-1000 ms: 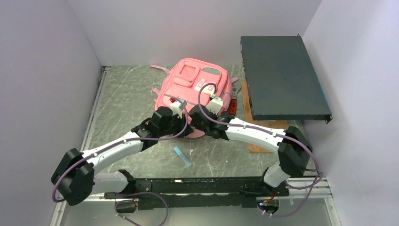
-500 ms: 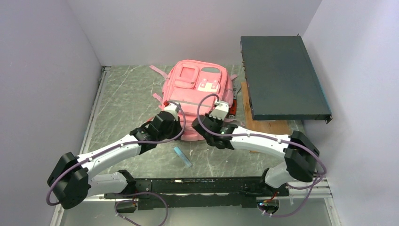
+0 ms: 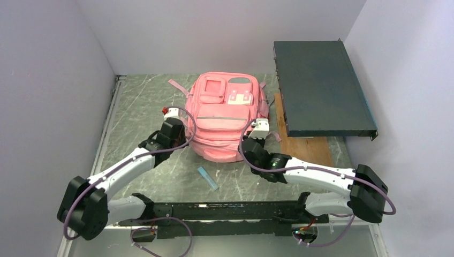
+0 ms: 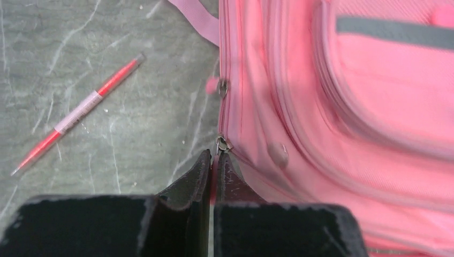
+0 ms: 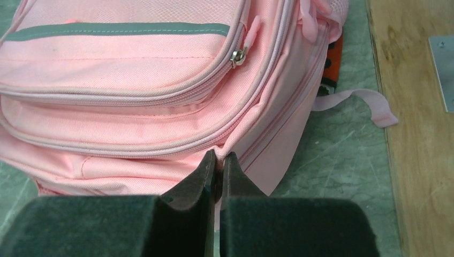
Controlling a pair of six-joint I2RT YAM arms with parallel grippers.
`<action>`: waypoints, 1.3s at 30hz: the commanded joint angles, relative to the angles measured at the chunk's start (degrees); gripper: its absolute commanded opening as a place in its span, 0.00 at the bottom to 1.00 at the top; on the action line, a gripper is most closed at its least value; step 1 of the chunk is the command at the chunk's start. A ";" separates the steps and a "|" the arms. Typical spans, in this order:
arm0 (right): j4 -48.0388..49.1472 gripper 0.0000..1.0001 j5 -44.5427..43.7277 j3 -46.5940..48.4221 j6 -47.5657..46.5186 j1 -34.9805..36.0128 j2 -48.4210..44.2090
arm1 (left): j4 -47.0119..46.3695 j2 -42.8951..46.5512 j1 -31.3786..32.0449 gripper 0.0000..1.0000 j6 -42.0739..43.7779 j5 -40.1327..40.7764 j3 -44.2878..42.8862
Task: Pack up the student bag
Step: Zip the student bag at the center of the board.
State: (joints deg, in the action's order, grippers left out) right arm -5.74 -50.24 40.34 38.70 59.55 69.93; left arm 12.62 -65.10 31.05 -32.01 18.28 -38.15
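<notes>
The student bag (image 3: 222, 118) is a pink backpack lying front-up in the middle of the table. My left gripper (image 3: 180, 128) is at its left side. In the left wrist view it (image 4: 216, 156) is shut on a pink zip pull, just below the metal slider (image 4: 220, 143) on the bag's side zip. My right gripper (image 3: 257, 136) is at the bag's right near corner. In the right wrist view it (image 5: 218, 156) is shut on a pinch of the bag's pink fabric (image 5: 134, 128) beside the side zip.
A red pen (image 4: 80, 110) lies on the table left of the bag. A light blue stick (image 3: 207, 178) lies in front of the bag. A dark flat box (image 3: 321, 88) rests over a wooden board (image 3: 305, 147) at the right. An orange item (image 5: 333, 64) shows under the bag's right side.
Both arms have drawn back from over the bag's front and spread apart, the left to the bag's left side, the right to its right corner. The bag's front now shows uncovered.
</notes>
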 commanded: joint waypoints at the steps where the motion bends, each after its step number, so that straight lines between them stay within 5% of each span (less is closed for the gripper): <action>1: 2.25 0.00 -4.01 -2.96 -15.00 -1.09 -4.88 | -2.31 -6.63 -6.94 0.00 5.88 2.00 -5.39; 9: 7.46 0.00 0.75 -6.08 -18.30 -1.08 -4.89 | -2.27 -17.16 -12.32 0.00 7.82 -8.68 -11.55; 17: 9.16 0.00 6.93 -4.13 -22.16 -1.10 -3.80 | -4.15 -14.20 -13.13 0.00 6.69 -16.36 -12.10; 37: 13.18 0.00 19.80 2.48 -25.78 -5.87 4.34 | 17.17 -30.10 -18.96 0.00 10.50 -25.26 -38.84; 39: 10.88 0.06 24.19 5.20 -26.64 -7.28 5.66 | 19.69 -30.46 -19.91 0.15 11.02 -27.01 -40.66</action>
State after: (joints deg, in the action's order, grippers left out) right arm 5.43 -32.38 39.75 15.62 54.94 74.08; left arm 31.24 -95.42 13.19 -23.16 -5.96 -73.06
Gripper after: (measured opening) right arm 0.033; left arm 0.063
